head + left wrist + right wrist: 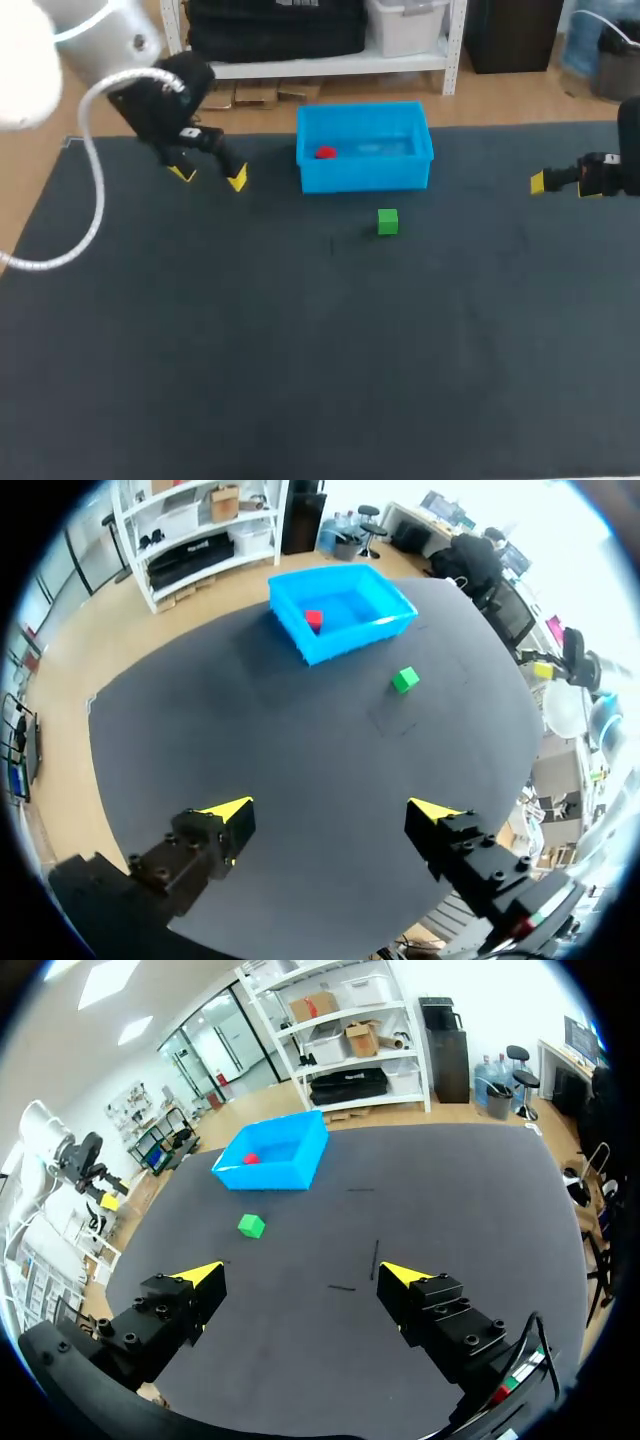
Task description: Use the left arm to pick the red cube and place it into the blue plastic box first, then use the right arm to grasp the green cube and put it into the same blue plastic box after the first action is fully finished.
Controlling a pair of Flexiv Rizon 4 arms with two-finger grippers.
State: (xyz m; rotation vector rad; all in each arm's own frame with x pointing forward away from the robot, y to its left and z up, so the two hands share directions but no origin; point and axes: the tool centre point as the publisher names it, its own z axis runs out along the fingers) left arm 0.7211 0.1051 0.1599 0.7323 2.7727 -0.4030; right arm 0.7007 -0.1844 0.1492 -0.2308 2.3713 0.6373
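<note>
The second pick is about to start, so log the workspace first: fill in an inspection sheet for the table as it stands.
Surface: dark mat, flat, a few thin dark marks.
Job's things: red cube inside the blue box; green cube on the mat at the box's near side, apart from it.
Clutter: nothing seen.
Grippers: left gripper beside the box, jaws open, empty; right gripper near the mat's right edge, jaws open, empty.
Cables: white hose loops from the left arm over the mat's left edge.
Surroundings: nothing seen reaching over the table.
</note>
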